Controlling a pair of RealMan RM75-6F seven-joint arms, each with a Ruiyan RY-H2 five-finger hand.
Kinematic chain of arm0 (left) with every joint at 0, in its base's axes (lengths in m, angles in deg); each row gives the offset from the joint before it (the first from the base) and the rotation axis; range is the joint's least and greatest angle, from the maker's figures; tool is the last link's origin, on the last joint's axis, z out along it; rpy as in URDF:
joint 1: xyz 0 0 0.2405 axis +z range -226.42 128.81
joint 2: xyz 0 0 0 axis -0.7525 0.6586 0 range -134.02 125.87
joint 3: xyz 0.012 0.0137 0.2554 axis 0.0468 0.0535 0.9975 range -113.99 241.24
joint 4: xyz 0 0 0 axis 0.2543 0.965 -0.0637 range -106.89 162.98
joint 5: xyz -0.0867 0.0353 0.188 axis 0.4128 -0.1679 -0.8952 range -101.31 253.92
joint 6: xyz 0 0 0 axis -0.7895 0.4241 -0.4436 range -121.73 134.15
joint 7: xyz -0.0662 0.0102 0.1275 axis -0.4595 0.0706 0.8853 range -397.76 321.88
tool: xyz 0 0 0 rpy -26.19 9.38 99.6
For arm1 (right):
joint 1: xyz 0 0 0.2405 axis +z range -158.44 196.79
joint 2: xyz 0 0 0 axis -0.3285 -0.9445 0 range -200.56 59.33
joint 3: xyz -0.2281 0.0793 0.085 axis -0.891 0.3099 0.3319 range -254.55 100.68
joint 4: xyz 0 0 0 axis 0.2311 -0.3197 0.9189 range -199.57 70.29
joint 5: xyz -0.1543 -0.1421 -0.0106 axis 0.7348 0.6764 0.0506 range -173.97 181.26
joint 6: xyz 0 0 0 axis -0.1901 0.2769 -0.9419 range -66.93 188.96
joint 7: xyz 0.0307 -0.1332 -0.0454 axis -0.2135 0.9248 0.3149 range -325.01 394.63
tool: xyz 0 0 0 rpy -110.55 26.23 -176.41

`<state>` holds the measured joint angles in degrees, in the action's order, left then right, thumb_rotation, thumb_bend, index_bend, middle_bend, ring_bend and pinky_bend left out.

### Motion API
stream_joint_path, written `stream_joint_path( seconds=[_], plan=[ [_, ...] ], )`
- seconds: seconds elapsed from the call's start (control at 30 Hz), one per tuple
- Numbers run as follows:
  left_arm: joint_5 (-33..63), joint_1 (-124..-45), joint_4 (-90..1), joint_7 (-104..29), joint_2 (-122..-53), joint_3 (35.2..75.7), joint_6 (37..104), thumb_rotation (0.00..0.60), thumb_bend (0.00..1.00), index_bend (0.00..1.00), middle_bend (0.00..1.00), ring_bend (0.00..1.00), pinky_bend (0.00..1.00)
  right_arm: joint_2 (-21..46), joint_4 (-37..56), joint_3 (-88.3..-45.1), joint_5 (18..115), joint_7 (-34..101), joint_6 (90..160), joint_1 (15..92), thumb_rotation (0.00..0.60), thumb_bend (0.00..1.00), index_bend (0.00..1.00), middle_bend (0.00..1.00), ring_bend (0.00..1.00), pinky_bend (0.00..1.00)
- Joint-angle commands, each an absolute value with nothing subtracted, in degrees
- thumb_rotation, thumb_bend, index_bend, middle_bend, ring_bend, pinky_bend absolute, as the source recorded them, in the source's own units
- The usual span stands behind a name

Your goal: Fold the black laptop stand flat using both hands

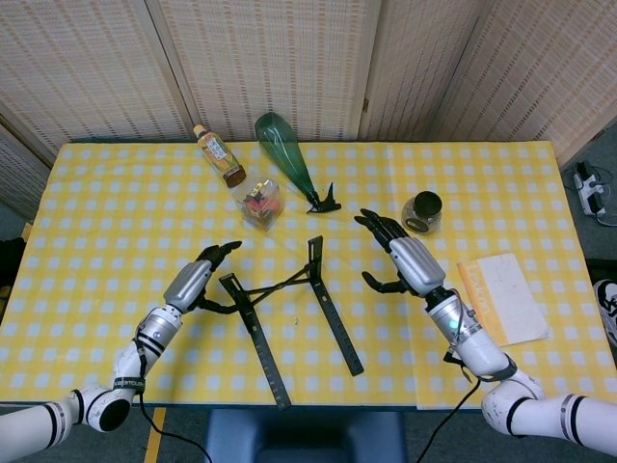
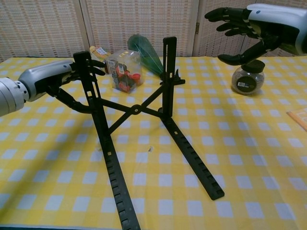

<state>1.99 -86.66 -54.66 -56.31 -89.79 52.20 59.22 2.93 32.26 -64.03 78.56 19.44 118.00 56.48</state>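
Observation:
The black laptop stand [image 1: 334,316] stands unfolded mid-table, two long rails on the cloth, two uprights joined by crossed bars [image 2: 136,109]. My left hand [image 1: 196,281] cups the top of the left upright [image 2: 84,62]. Its fingers [image 2: 97,65] lie behind the post and the thumb reaches the post lower down; a firm grip does not show. My right hand [image 1: 405,258] hovers open, fingers spread, well right of the right upright [image 2: 168,57]. In the chest view this right hand [image 2: 256,24] hangs above a jar.
Behind the stand lie a tea bottle [image 1: 218,154], a green bottle [image 1: 285,159] with a black spray head and a clear box with red contents [image 1: 258,201]. A dark-lidded jar [image 1: 421,210] stands at right; a notebook [image 1: 503,299] lies near the right front edge.

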Motion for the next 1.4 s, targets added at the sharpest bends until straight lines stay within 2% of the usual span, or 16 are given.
stream_joint_path(
  seconds=[0.03,0.4,0.73,0.9,1.03,1.2,1.4],
  plan=[
    [2.07,-86.55,-53.60,-56.07,-90.78,52.42,59.98,0.600,0.16,0.15,0.17,0.17,0.00,3.19,31.82,-64.12,78.57,19.11,117.81,56.50,0.600,0.42,0.00,0.00,0.00,0.00],
    [1.31,-86.62,-48.27,-57.78,-95.15,52.18,62.17,0.600,0.16,0.42,0.33,0.29,0.01,3.83,30.47,-64.42,78.66,18.61,117.65,56.35,0.600,0.42,0.00,0.00,0.00,0.00],
    [-0.71,-86.67,-44.40,-54.76,-97.03,53.25,64.34,0.600,0.18,0.58,0.40,0.34,0.02,3.88,29.99,-64.77,79.42,17.61,117.81,55.98,0.600,0.42,0.00,0.00,0.00,0.00],
    [-1.42,-86.55,-43.76,-54.32,-97.38,53.55,65.20,0.600,0.26,0.65,0.43,0.36,0.02,4.05,29.56,-65.25,79.82,17.21,117.50,55.87,0.600,0.42,0.00,0.00,0.00,0.00],
    [-1.64,-86.49,-43.82,-55.36,-97.17,53.51,65.28,0.600,0.32,0.67,0.44,0.36,0.02,4.50,28.74,-66.18,79.69,17.60,116.23,56.00,0.600,0.42,0.00,0.00,0.00,0.00],
    [-2.75,-86.20,-43.31,-55.01,-96.62,54.00,66.33,0.600,0.33,0.67,0.44,0.36,0.02,5.37,27.37,-67.78,78.50,19.09,112.51,56.89,0.600,0.42,0.00,0.00,0.00,0.00],
    [-3.06,-85.33,-43.43,-55.63,-95.91,54.59,67.13,0.600,0.32,0.55,0.44,0.35,0.02,7.60,25.23,-67.68,76.38,19.32,109.48,58.19,0.600,0.42,0.00,0.00,0.01,0.00]
  ],
)
